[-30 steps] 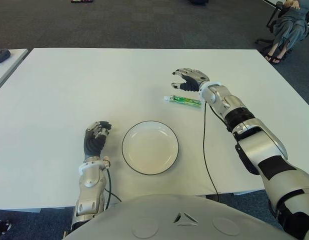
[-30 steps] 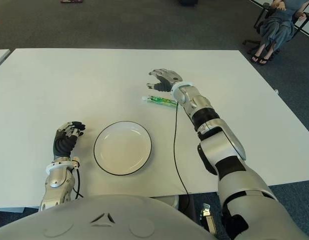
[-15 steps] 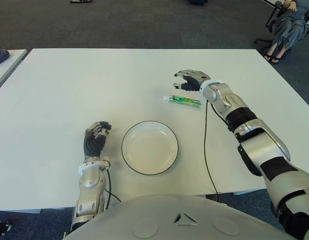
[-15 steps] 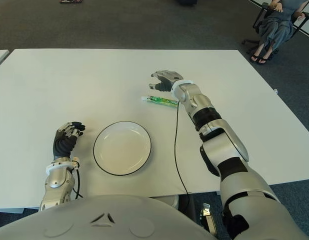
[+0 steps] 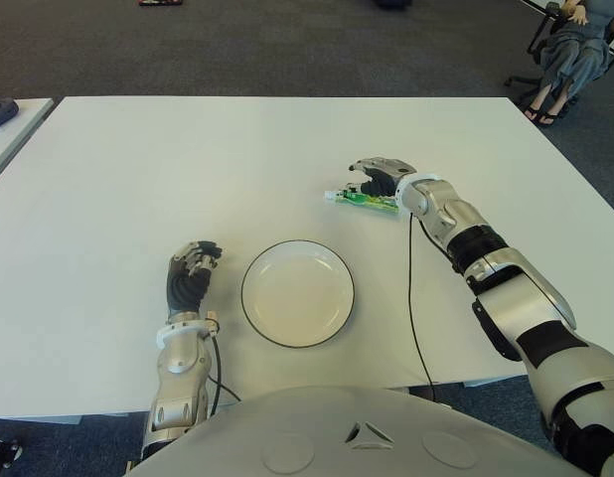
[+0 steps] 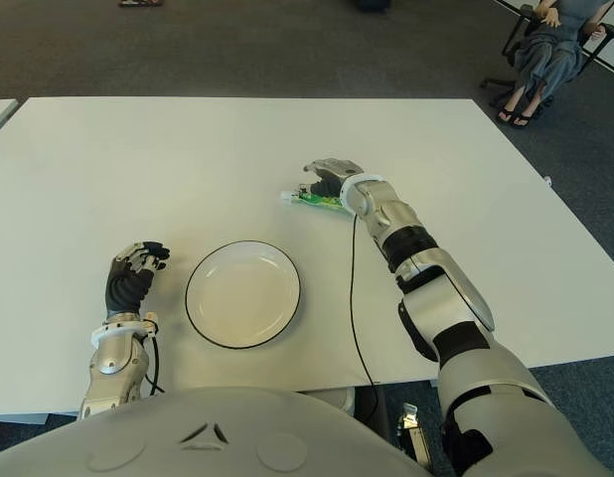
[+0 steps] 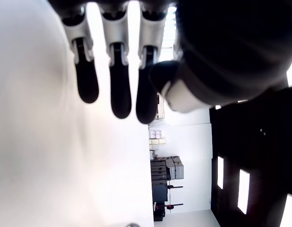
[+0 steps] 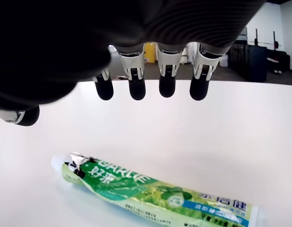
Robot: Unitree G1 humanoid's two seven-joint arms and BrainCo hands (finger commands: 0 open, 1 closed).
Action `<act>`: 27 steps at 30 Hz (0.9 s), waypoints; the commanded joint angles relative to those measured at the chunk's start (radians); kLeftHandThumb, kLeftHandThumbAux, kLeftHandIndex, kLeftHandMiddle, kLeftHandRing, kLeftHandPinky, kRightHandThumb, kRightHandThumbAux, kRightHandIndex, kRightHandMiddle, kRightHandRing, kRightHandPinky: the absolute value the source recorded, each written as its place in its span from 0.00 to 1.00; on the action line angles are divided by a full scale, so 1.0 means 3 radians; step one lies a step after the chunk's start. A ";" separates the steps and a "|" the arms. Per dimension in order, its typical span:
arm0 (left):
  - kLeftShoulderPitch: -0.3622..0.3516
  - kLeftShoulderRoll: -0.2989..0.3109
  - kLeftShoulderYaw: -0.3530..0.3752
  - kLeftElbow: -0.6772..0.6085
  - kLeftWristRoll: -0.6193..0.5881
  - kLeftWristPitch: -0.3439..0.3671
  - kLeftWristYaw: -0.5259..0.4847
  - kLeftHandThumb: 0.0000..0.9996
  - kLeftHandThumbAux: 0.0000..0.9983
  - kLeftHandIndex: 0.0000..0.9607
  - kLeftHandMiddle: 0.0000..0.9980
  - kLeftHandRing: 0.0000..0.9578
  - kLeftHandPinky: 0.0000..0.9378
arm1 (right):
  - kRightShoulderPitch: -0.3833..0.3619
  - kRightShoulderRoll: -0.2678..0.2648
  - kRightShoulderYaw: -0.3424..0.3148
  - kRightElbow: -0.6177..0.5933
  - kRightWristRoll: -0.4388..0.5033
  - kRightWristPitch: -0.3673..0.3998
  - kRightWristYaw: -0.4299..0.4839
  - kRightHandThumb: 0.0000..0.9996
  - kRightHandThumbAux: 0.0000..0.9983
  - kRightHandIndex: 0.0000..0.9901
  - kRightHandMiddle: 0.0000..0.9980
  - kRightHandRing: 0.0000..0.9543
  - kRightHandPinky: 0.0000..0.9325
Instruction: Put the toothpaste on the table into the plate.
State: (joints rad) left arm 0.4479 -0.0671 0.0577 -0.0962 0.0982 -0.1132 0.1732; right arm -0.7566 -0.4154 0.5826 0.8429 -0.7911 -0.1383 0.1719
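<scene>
Starting nearest the robot, the left robot hand (image 5: 191, 277) shows beside the left rim of the plate (image 5: 298, 293), its fingers loosely curled and holding nothing, well apart from the work. Beyond the plate, toward the robot's right, the toothpaste (image 5: 363, 200) lies flat on the white desk (image 5: 188, 169), its long axis running across the robot's front with the cap end toward the left. The right robot hand (image 5: 381, 176) hovers directly above and just behind the tube, palm down; its own wrist view shows the fingers (image 8: 136, 85) spread and empty, with the tube (image 8: 150, 191) lying crosswise beneath them. The right arm is plainly the nearer, so a straight descent should bracket the tube across its width.
</scene>
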 commanded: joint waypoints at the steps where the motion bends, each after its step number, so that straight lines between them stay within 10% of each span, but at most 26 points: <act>1: 0.0015 -0.0022 -0.0023 0.0014 0.0010 -0.0001 0.0015 0.71 0.72 0.44 0.45 0.43 0.42 | 0.0044 0.0006 0.0048 0.0038 -0.0048 0.0040 -0.0010 0.47 0.11 0.00 0.00 0.00 0.00; 27: 0.0337 -0.0035 -0.0046 -0.0193 0.0021 -0.0047 0.0012 0.71 0.72 0.44 0.44 0.41 0.39 | 0.0122 0.0209 0.0180 0.0669 -0.0033 -0.0009 -0.0480 0.53 0.14 0.00 0.00 0.00 0.00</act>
State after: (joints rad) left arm 0.5404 -0.0713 0.0521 -0.1465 0.0977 -0.1354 0.1732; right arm -0.7242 -0.3727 0.6312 1.0177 -0.8012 -0.1342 0.0408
